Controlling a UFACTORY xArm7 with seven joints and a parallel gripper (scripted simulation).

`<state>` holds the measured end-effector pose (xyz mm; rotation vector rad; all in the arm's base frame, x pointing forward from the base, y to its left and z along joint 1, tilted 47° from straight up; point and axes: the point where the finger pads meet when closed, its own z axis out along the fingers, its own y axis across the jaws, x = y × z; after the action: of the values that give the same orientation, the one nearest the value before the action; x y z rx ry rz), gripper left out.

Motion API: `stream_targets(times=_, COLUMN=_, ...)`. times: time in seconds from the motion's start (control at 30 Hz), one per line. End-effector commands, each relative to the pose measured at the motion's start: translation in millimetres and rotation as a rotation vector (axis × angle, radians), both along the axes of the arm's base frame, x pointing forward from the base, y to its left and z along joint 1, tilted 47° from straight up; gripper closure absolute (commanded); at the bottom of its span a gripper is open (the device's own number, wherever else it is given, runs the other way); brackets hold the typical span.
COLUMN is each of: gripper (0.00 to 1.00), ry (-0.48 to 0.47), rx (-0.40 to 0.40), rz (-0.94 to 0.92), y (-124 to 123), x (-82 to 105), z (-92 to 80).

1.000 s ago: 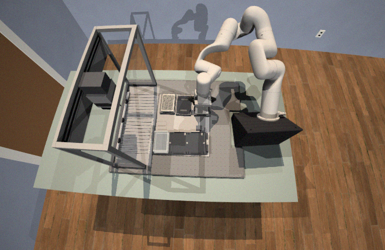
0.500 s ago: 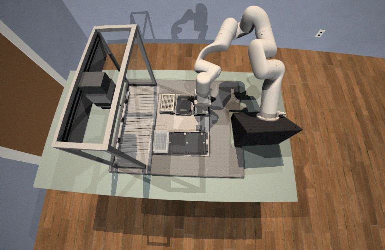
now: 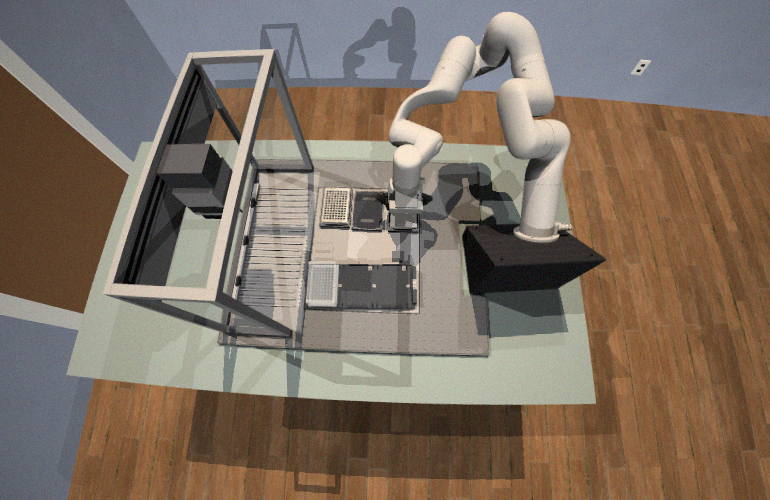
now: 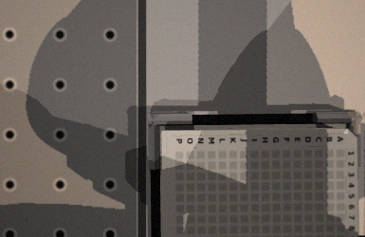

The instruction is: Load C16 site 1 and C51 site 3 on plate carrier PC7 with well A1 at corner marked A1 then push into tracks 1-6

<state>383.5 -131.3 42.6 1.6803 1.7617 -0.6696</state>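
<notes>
My gripper (image 3: 403,219) is down over nest S1, the nest nearest the arm's base, and is shut on C16. C16 (image 4: 258,185) is the 384-well plate; in the wrist view it fills the lower right, with its row letters A to P along the top edge. The fingers themselves are out of the wrist view. The carrier PC7 (image 3: 368,286) lies on the apron in front of the rails. A light deep-well block, C51 (image 3: 321,284), sits on its end site nearest the rails. Its other two sites are bare. C15 (image 3: 334,206), the 96-well plate, sits in nest S3.
Nest S2 (image 3: 367,211) between C15 and my gripper looks dark and empty. The loading rails (image 3: 277,244) run under the framed instrument (image 3: 203,176) to the left. The arm's black base block (image 3: 527,259) stands to the right. The perforated plate (image 4: 59,118) lies beside the nest.
</notes>
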Motion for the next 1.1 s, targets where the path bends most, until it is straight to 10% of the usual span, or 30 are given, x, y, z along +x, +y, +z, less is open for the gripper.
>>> stream_targets(times=0.0, gripper=1.00, ry=-0.002, rx=0.000, rz=0.003, y=1.2, x=0.9, z=0.6)
stream_targets(times=1.07, gripper=1.00, ry=-0.002, rx=0.001, rz=0.003, y=8.5, x=0.1, z=7.4)
